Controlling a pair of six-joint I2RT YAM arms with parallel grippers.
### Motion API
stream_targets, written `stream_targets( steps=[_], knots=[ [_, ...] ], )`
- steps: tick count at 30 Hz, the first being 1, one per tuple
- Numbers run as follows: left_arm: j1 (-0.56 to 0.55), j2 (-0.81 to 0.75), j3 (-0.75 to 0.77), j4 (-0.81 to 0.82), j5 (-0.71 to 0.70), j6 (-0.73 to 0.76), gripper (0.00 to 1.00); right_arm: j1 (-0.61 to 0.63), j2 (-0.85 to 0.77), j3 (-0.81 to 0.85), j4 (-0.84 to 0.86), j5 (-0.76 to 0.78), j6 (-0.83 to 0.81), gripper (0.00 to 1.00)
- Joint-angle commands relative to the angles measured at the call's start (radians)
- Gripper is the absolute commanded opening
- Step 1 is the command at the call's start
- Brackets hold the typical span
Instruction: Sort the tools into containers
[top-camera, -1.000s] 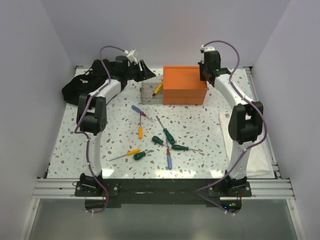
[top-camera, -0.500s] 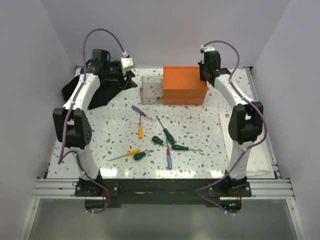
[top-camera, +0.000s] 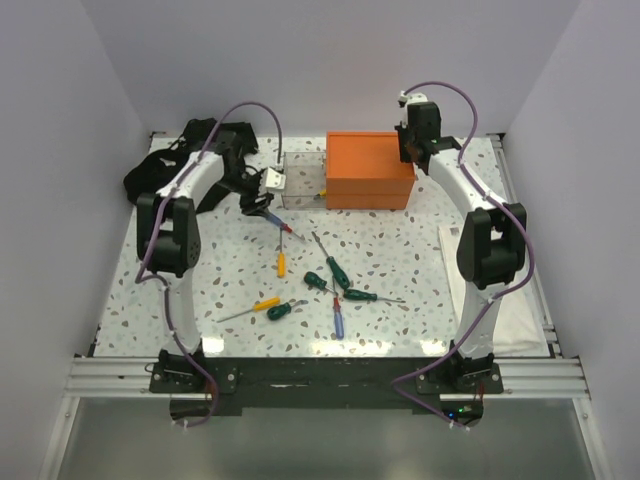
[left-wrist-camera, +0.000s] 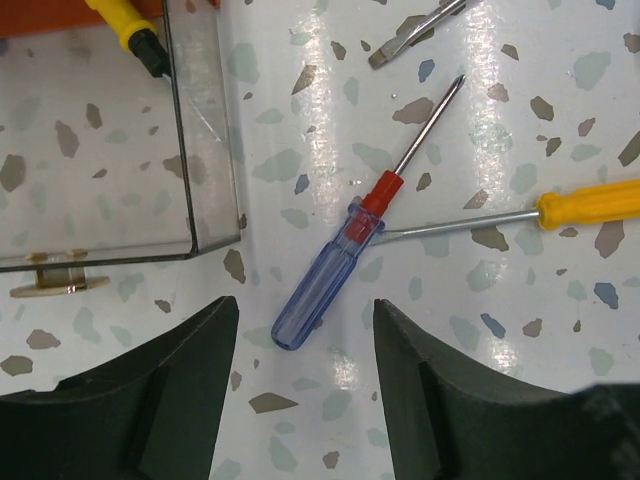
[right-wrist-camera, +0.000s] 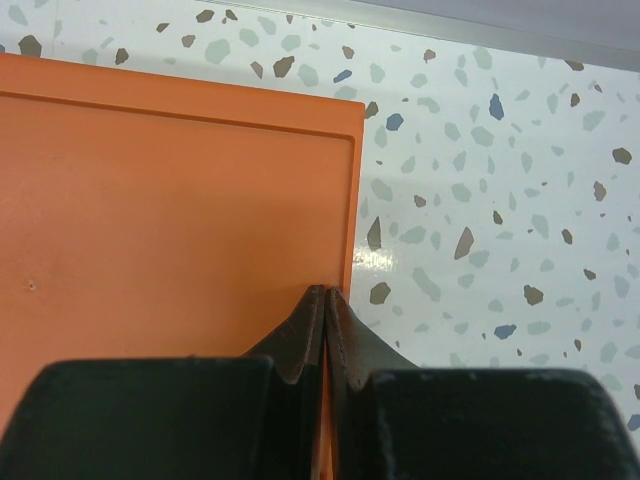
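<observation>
My left claw (left-wrist-camera: 305, 310) hangs released over the table (left-wrist-camera: 520, 380). Its jaws are spread either side of the blue screwdriver (left-wrist-camera: 322, 285). The handle end lies between the fingers, clear of both, with the shaft pointing away. Just beyond it, the clear bin (left-wrist-camera: 205, 150) holds one yellow-handled screwdriver (left-wrist-camera: 128, 25). My right claw (right-wrist-camera: 326, 300) is clenched on nothing, over the right edge of the orange box (right-wrist-camera: 170, 200). The box has a flat top and I can't see its contents.

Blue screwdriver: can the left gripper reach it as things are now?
Probably yes. The left gripper is open over the blue screwdriver, its handle between the fingers and nothing on top. The bin stands beside it, and the tip of a yellow screwdriver comes close.
</observation>
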Motion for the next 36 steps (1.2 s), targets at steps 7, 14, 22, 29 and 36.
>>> stream_targets(
  steps=[7,14,22,29,36],
  knots=[
    [-0.057,0.098,-0.023,-0.007,-0.065,0.085,0.56,-0.003,0.021,-0.067,-0.160,0.017,-0.027,0.03],
    [-0.057,0.081,-0.084,0.055,-0.100,0.037,0.32,-0.003,0.032,-0.069,-0.157,0.010,-0.023,0.03],
    [-0.048,-0.167,-0.239,0.102,0.037,0.013,0.00,-0.003,0.045,-0.066,-0.152,0.011,-0.021,0.03],
    [-0.045,-0.227,-0.158,0.337,0.193,-0.506,0.00,-0.003,0.058,-0.049,-0.154,0.011,-0.018,0.02],
    [-0.043,-0.205,-0.176,0.886,-0.075,-1.386,0.00,-0.003,0.062,-0.039,-0.155,0.004,-0.009,0.02]
  ],
)
